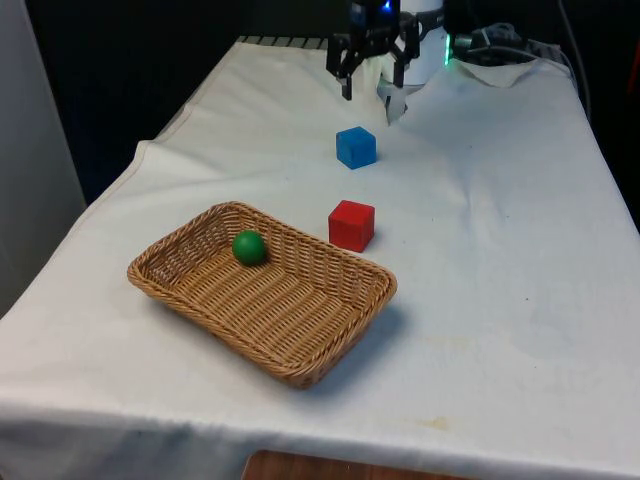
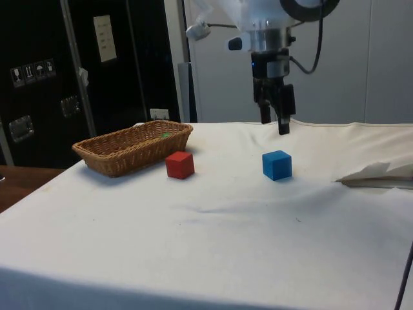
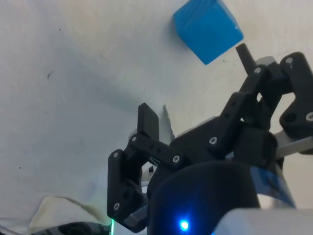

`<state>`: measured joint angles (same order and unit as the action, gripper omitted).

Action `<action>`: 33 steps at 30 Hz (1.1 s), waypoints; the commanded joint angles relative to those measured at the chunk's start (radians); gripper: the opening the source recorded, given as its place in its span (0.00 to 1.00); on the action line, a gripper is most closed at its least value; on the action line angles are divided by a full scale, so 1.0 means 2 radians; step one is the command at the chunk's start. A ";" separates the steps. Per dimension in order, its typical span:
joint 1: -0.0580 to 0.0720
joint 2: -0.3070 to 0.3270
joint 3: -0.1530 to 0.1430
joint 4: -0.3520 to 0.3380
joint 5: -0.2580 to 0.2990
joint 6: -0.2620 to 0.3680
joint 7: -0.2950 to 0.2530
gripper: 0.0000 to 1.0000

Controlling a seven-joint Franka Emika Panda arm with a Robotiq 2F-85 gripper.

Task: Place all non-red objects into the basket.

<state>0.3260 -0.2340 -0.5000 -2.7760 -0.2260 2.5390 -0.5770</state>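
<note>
Well, starting from the front view's left, the shallow woven wicker basket [image 1: 200,300] sits on the white-clothed tabletop [image 1: 500,300] with a small green ball [image 1: 249,247] already lying inside it, toward its far end. Just beside the basket's far right corner, outside the rim and apart from it, stands the small red cube [image 1: 351,224], which the task wants left where it is. Farther back along the cloth, and a shade nearer the robot, is the bright blue cube [image 1: 356,146], resting flat and untouched, near the red cube but not against it. Beyond that, high above the cloth, hangs the black two-finger claw [image 1: 373,85]; its fingers are spread wide with nothing between them, as the side view [image 2: 275,123] and the wrist view [image 3: 195,83] both bear out. From the side it looks to hover behind and a little above the blue cube rather than straight over it, and the wrist view shows the cube [image 3: 208,28] off ahead of the fingertips. So I would say the ball is done and the blue cube is the one piece outstanding: the step in hand is the approach to it. Next the claw would need to centre over the cube, square its fingers to two opposite faces, drop down around it and close before carrying it across to the basket, keeping clear of the red cube on the way.
</note>
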 commanded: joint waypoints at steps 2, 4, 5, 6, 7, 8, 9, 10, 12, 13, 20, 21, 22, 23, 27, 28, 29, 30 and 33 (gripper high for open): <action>0.002 0.012 -0.002 -0.006 0.005 0.024 0.001 1.00; 0.000 0.013 0.000 -0.007 0.002 0.023 0.001 1.00; 0.003 0.023 -0.003 -0.010 0.012 0.043 -0.003 1.00; 0.003 0.027 -0.003 -0.012 0.014 0.049 -0.004 1.00; 0.003 0.031 -0.003 -0.013 0.016 0.056 -0.005 1.00; 0.004 0.034 -0.003 -0.013 0.019 0.061 -0.006 1.00; 0.004 0.038 -0.003 -0.015 0.022 0.067 -0.008 1.00; 0.004 0.042 -0.002 -0.015 0.025 0.073 -0.010 1.00; 0.000 0.053 0.000 -0.015 0.023 0.079 -0.008 1.00; 0.004 0.053 -0.002 -0.019 0.032 0.090 -0.013 1.00; 0.003 0.087 0.000 -0.026 0.035 0.138 -0.014 1.00; 0.000 0.087 0.000 -0.022 0.024 0.127 -0.008 1.00; 0.003 0.091 0.000 -0.027 0.035 0.144 -0.013 1.00; 0.003 0.096 0.000 -0.028 0.036 0.150 -0.013 1.00; 0.002 0.120 0.002 -0.030 0.035 0.183 -0.010 1.00; 0.002 0.125 0.003 -0.030 0.035 0.189 -0.009 1.00; 0.002 0.129 0.003 -0.030 0.034 0.194 -0.008 1.00; 0.001 0.131 0.001 -0.026 0.025 0.186 -0.005 1.00; 0.001 0.146 0.005 -0.030 0.032 0.212 -0.005 1.00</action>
<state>0.3280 0.0590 -0.4960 -2.8290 -0.1750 2.9470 -0.5830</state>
